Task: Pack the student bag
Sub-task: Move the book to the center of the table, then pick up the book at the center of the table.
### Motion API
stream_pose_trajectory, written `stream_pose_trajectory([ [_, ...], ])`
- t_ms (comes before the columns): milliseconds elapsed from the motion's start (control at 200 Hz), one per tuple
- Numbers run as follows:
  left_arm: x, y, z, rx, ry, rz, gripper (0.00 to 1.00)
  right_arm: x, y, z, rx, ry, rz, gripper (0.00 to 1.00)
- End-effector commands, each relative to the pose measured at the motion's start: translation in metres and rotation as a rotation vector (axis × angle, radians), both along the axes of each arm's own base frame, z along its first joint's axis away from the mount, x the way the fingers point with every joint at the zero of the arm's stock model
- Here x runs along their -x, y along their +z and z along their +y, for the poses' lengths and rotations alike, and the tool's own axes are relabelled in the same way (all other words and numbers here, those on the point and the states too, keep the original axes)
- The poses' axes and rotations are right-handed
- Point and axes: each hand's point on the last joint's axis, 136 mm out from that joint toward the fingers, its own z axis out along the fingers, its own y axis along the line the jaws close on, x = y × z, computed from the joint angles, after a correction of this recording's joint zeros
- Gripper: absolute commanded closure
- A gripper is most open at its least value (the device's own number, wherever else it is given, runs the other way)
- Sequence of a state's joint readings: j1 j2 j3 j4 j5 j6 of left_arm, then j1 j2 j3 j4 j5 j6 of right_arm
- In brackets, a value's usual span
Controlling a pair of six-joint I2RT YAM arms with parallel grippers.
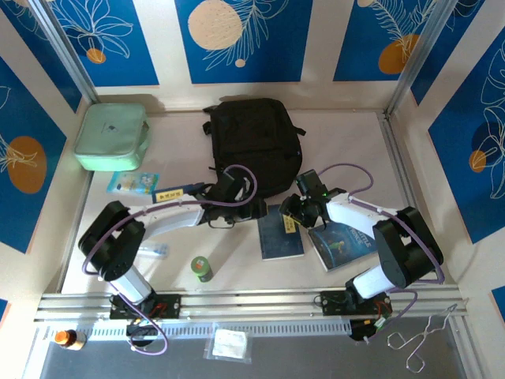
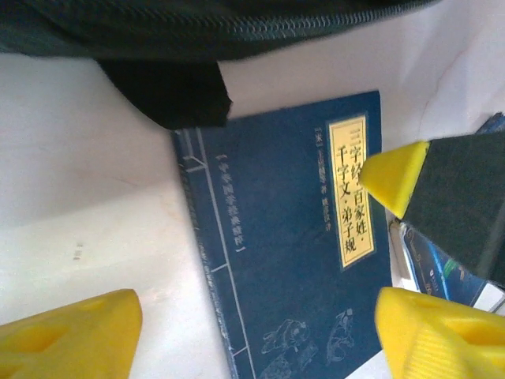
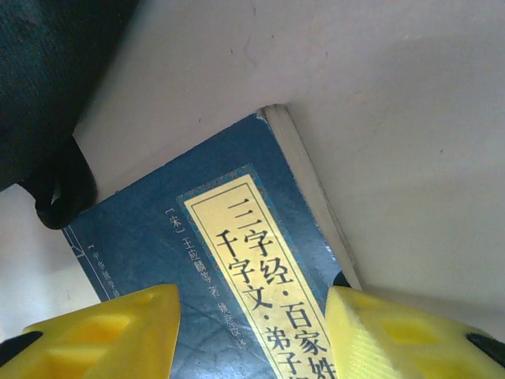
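Blue leaf-patterned wall panels (image 1: 237, 39) close in a pale table (image 1: 347, 150). The student bag (image 1: 252, 146) lies flat in the upper middle of the overhead view. A zipper line shows along its edge at the top of the left wrist view, but I cannot tell whether its mouth is open.

As far as the pictures show, packing has barely started, because most of the items lie out on the table:
- A dark blue book (image 1: 282, 234) with a yellow title label sits just below the bag, at centre.
- A second book (image 1: 347, 241) lies to its right, partly under the right arm.
- A mint green case (image 1: 112, 136) rests in the upper left.
- A blue card packet (image 1: 132, 183) lies just below the case.
- A green can (image 1: 202, 268) stands at lower centre.

Whether anything is already inside the bag cannot be seen.

Both arms reach toward the dark blue book. The left gripper (image 1: 254, 210) hangs over the book's left side with its jaws spread and nothing between them. The right gripper (image 1: 290, 217) sits over the book's upper right corner, its jaws apart astride the title label and not pinching the cover. I cannot tell whether its tips touch the book.

By my reading, the step in hand is picking up this book. After that, the book has to go into the bag, and the other items follow.
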State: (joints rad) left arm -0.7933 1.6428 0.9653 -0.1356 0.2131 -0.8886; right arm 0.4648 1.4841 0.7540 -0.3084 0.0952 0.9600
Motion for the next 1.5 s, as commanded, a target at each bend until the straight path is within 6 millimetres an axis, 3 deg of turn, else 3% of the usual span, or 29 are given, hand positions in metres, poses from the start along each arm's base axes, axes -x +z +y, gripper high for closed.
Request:
stream_pose_trajectory([
  [0,-0.004,-0.007,-0.006,0.017,0.089,0.027,0.29,-0.004,0.005,-0.01,0.08,0.013,-0.016,0.48],
  [140,-0.007,-0.01,0.0,0.005,0.127,0.015,0.32,-0.006,0.015,-0.017,0.159,0.041,-0.022,0.48],
  [375,-0.001,-0.018,-0.006,0.058,0.103,0.04,0.39,0.011,0.002,-0.022,0.21,0.092,0.107,0.48],
  [630,0.003,-0.033,-0.008,0.097,0.148,0.068,0.5,0.011,-0.007,-0.008,0.158,0.123,0.144,0.66],
  [915,0.006,-0.047,-0.014,0.072,0.155,0.095,0.58,0.015,-0.019,-0.016,0.161,0.087,0.179,0.75],
  [1325,0.003,-0.053,-0.027,0.085,0.134,0.116,0.6,0.024,-0.018,-0.016,0.099,0.047,0.212,0.78],
  [1395,0.0,-0.048,-0.031,0.097,0.115,0.103,0.66,0.023,-0.018,-0.013,0.083,0.06,0.21,0.78],
  [1496,-0.002,-0.037,-0.038,0.121,0.084,0.08,0.67,0.021,-0.017,-0.009,0.061,0.073,0.203,0.78],
])
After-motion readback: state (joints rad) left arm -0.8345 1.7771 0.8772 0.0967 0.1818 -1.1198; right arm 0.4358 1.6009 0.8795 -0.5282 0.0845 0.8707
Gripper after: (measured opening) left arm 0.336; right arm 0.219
